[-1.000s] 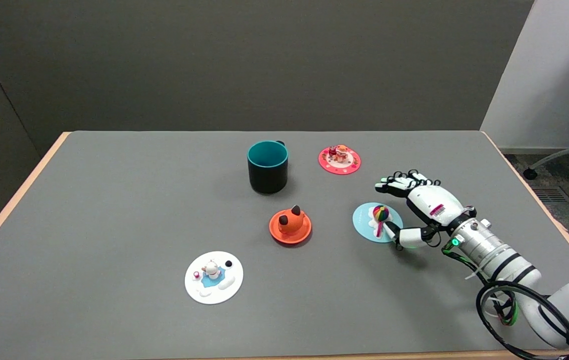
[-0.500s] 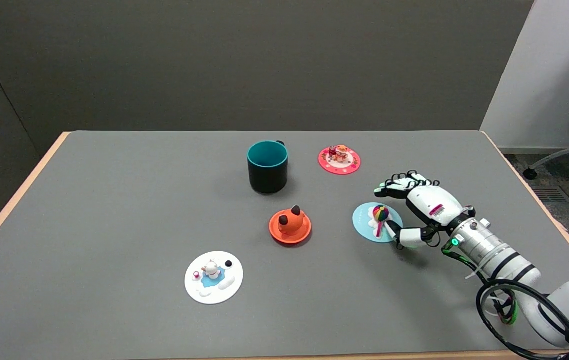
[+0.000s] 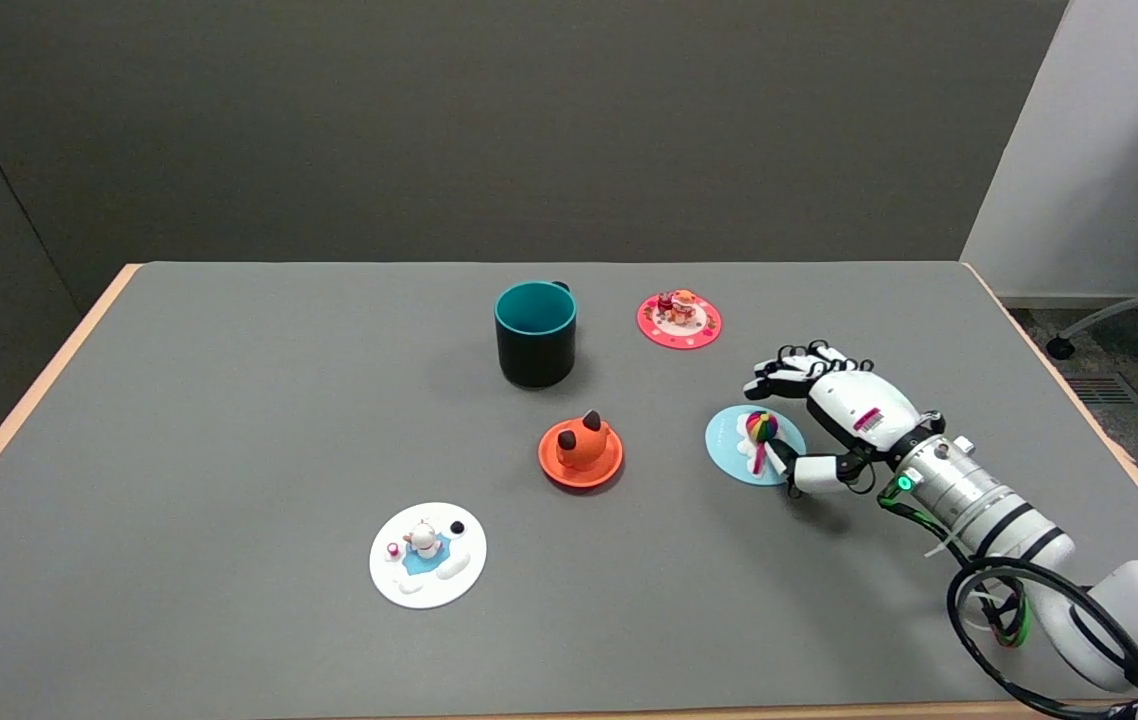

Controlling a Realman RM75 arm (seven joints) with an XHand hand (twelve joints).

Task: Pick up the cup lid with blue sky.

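The sky-blue cup lid [image 3: 735, 438] lies flat on the grey table, right of centre, with a rainbow-coloured ball and white clouds on top. My right hand [image 3: 834, 415] hovers over the lid's right side, reaching in from the lower right. Its fingers [image 3: 779, 367] curl above the lid's far edge and the thumb [image 3: 807, 470] sits by the near right edge, close to the rainbow ball. Nothing is held; the lid still lies on the table.
An orange lid with a fox figure [image 3: 581, 450] lies just left of the blue lid. A pink lid [image 3: 679, 320] and a dark teal-lined mug [image 3: 535, 334] stand farther back. A white lid [image 3: 428, 554] lies at the near left.
My right hand has crept slightly left and away over the blue lid, fingers curling a bit more. The lid has not moved.
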